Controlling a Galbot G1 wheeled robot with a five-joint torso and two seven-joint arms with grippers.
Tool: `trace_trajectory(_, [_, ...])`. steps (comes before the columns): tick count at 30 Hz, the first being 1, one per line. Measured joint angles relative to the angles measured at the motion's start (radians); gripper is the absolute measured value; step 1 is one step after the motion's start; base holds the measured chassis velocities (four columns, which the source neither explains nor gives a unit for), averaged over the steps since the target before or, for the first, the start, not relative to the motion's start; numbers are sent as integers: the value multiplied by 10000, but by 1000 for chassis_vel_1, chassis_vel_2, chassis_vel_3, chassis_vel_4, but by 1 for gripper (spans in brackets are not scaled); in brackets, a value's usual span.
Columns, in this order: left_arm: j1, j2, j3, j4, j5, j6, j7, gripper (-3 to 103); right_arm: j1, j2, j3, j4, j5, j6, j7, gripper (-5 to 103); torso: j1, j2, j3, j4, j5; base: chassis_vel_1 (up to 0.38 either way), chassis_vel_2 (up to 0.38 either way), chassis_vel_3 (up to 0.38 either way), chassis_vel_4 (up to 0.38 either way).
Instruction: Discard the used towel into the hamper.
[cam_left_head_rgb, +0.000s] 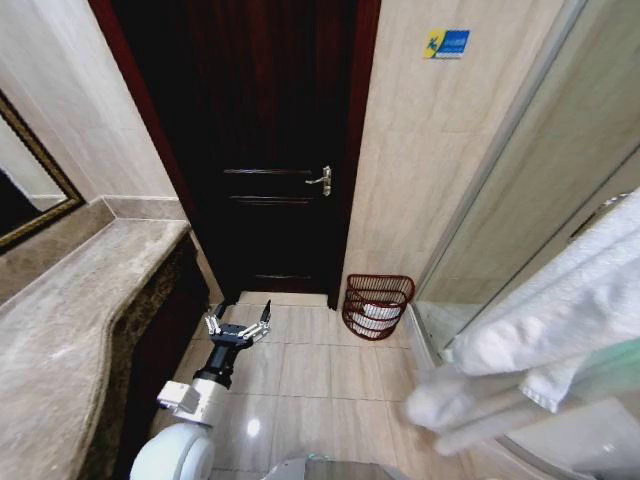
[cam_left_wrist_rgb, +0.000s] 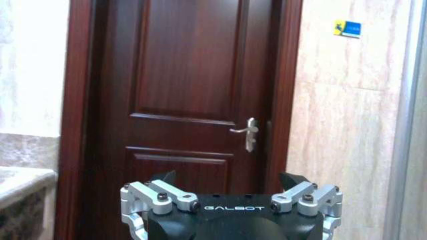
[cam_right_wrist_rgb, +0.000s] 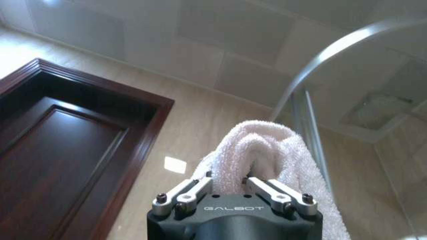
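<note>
The white fluffy terry towel (cam_right_wrist_rgb: 267, 150) is pinched in the right gripper (cam_right_wrist_rgb: 229, 184), jaws closed tight on a bunched fold of it, and the rest drapes down past the gripper body. In the head view the same towel (cam_left_head_rgb: 560, 310) hangs big and blurry on the right side of the picture, close to the camera, in front of the curved glass shower enclosure (cam_left_head_rgb: 520, 180).

The hamper (cam_left_head_rgb: 377, 306), a small round dark red-brown open-weave wire basket that tapers toward its base, sits on the beige tiled floor (cam_left_head_rgb: 300, 365), right at the foot of the tiled wall between the dark wooden door (cam_left_head_rgb: 265, 150) and the shower glass. There's something white lying inside it already. It's well apart from the towel, lower and further forward.

The left gripper (cam_left_head_rgb: 238, 327) is held level well above the floor beside the grey marble vanity counter (cam_left_head_rgb: 70, 320), pointed toward the door, jaws spread apart with nothing in them. Its wrist view looks straight at the door and its silver lever handle (cam_left_wrist_rgb: 247, 133). A little blue sticker (cam_left_head_rgb: 446, 43) sits high on the wall to the right of the door frame.
</note>
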Motion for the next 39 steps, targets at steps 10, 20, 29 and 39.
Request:
trace_trajectory(10, [0, 4, -3, 0, 0, 0, -2, 100, 128, -128, -153, -134, 7, 20, 81, 10, 0, 0, 0, 2, 1, 139, 126, -120, -138])
trace_trajectory(20, [0, -1, 1, 0, 0, 0, 0, 100, 613, -891, -441, -667, 105, -41, 46, 10, 0, 1, 0, -1, -2, -58, -41, 38, 23])
trace_trajectory(29, [0, 1, -1, 0, 0, 0, 0, 100, 998, -1415, -912, -1209, 75, -31, 219, 10, 0, 0, 0, 0, -2, 0, 0, 0, 0])
trace_trajectory(39, [0, 1, 0, 0, 0, 0, 0, 100, 1968, -2460, -2110, -2348, 120, -261, 526, 10, 0, 0, 0, -1, 0, 0, 0, 0, 0])
